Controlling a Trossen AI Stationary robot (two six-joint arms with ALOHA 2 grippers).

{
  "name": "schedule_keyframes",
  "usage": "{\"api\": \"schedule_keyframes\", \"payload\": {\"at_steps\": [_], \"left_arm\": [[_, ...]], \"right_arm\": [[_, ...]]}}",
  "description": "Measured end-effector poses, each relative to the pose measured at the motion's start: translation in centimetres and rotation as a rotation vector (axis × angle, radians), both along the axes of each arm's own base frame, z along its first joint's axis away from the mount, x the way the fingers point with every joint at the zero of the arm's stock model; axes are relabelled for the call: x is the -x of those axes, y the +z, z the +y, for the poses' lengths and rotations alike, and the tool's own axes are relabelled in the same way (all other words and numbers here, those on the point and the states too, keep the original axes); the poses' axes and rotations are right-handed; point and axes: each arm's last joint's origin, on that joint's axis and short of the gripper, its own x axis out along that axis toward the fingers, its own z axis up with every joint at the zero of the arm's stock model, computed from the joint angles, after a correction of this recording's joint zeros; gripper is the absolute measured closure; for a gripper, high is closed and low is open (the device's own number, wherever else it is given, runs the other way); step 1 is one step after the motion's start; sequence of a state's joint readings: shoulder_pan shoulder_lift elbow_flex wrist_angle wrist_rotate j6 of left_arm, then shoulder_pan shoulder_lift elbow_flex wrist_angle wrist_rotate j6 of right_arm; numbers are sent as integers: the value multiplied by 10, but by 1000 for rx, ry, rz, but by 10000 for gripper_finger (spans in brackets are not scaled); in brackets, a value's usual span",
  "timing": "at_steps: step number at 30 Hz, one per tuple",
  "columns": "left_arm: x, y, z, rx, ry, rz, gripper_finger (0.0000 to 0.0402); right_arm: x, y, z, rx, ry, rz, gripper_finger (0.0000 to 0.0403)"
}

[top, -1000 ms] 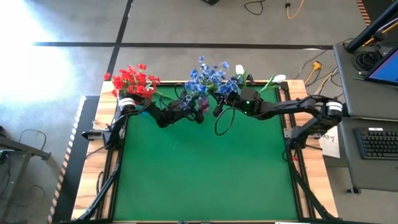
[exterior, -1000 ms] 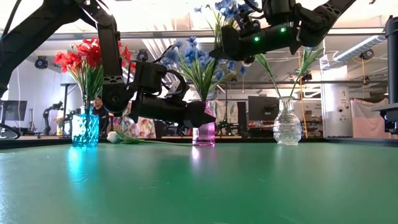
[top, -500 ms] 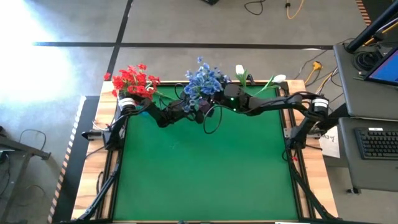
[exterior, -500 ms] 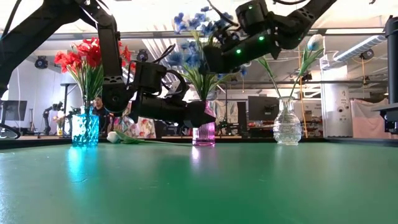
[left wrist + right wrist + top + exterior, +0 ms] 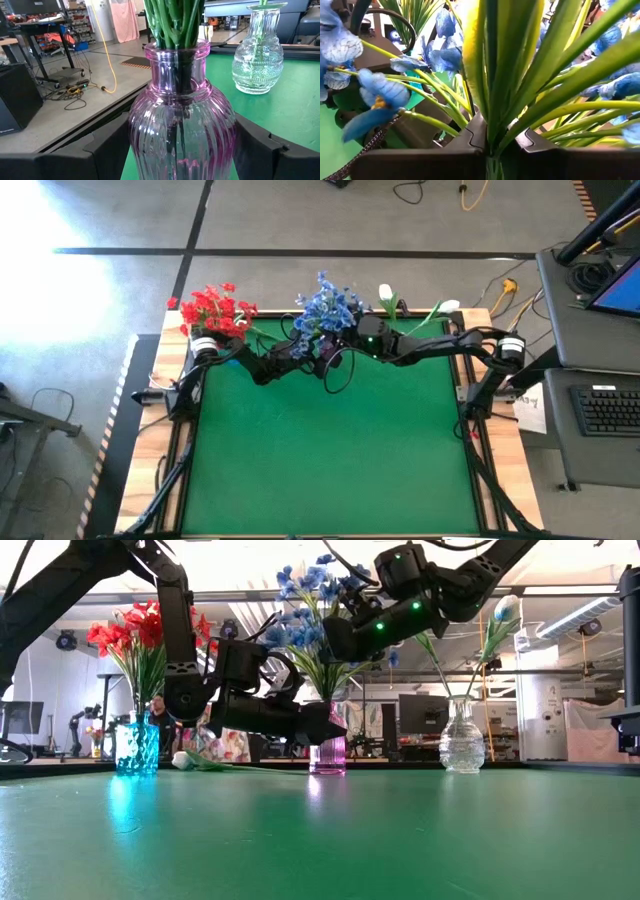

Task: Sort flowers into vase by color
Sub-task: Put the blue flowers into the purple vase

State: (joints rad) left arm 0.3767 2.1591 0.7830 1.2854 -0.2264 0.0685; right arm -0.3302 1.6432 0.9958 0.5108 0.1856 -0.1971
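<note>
Three vases line the green table's (image 5: 330, 450) far edge; right tool (image 5: 492, 150) clenched on blue flowers (image 5: 322, 310), left tool (image 5: 182, 150) straddling the pink vase (image 5: 182, 125).

I'm holding my left gripper (image 5: 325, 725) low near the table's far edge with its fingers spread, while my right gripper (image 5: 335, 638) is hanging above it, fingers clamped together.

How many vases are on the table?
3, along the far edge in the low view: a blue vase with red flowers, a pink vase with blue flowers, and a clear vase with white buds.
</note>
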Motion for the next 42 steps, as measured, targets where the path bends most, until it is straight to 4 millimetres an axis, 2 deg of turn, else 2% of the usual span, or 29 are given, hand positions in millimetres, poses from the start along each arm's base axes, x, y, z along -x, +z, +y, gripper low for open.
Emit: {"api": "schedule_keyframes", "payload": {"at_steps": [13, 21, 24, 29, 35, 39, 42], "left_arm": [[0, 0, 0, 0, 1, 0, 126], [0, 0, 0, 0, 1, 0, 126], [0, 0, 0, 0, 2, 0, 126], [0, 0, 0, -1, 2, 0, 126], [0, 0, 0, 0, 2, 0, 126], [0, 0, 0, 0, 2, 0, 126], [0, 0, 0, 0, 2, 0, 126]], "right_arm": [[9, -15, 3, -15, -52, 0, 385], [10, -16, 3, -27, -58, -25, 383], [10, -15, 3, -27, -59, -32, 366], [13, -14, 4, -48, -63, -16, 315], [20, 2, 6, -44, -63, -37, 262], [24, 12, 8, -35, -58, -63, 250], [25, 15, 8, -24, -51, -69, 254]]}}
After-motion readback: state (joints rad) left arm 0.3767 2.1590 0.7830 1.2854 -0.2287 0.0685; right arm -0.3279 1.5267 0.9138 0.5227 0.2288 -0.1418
